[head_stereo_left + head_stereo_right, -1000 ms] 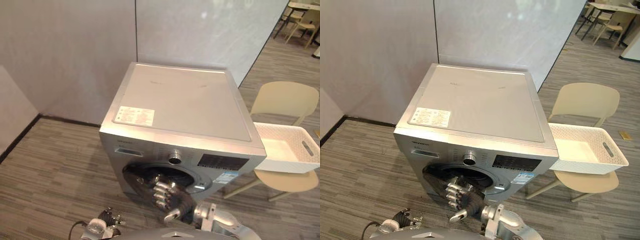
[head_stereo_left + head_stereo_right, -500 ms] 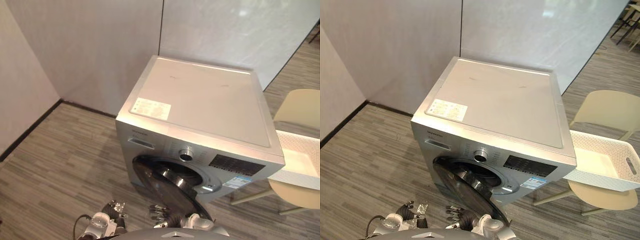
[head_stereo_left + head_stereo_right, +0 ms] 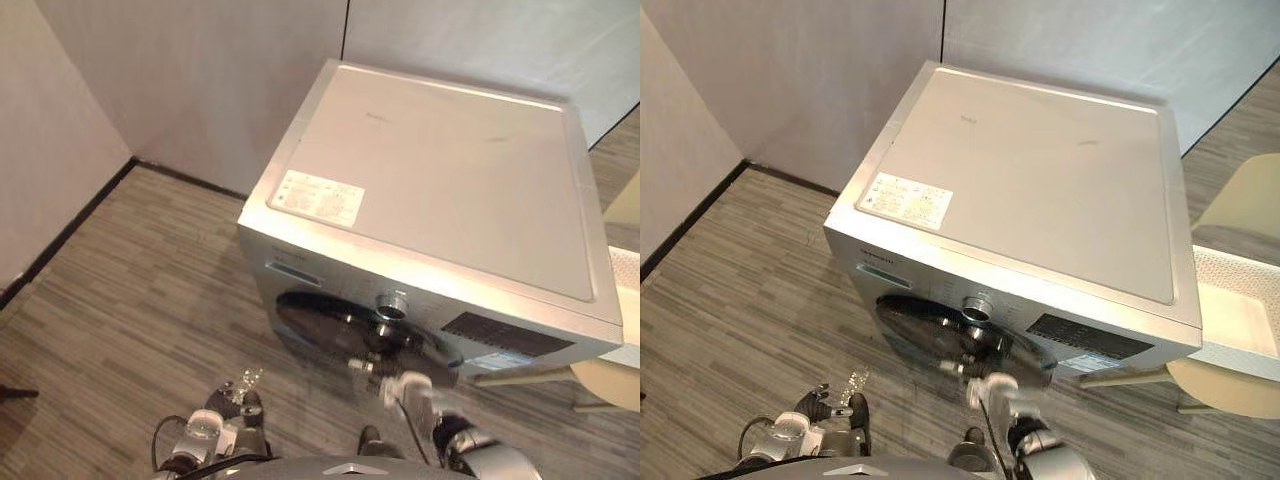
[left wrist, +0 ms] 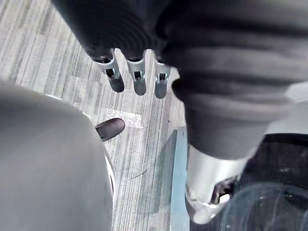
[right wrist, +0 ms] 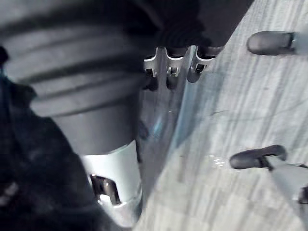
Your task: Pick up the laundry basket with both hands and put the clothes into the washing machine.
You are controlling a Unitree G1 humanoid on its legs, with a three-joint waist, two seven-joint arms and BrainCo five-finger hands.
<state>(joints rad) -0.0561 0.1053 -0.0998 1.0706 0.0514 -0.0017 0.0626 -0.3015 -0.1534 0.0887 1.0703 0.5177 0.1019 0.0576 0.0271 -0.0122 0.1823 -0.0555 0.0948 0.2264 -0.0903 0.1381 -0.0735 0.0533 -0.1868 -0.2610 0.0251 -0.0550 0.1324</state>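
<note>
Washing machine, silver (dark round door)

The washing machine looks like smooth silver metal with a soft shine. Its round door is dark and glossy like glass, and its sticker looks like white paper. The floor looks like matt, stripy wood. My left robot hand has shiny silver fingers and a dark, ribbed, rubbery cover.

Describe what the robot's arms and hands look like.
Both hands share one build. The left hand has a dark ribbed cover over its back and wrist, with slim silver fingers ending in rounded dark tips. The right hand matches it: same ribbed cover, same silver, dark-tipped fingers. The right arm behind it is smooth silver-grey.
</note>
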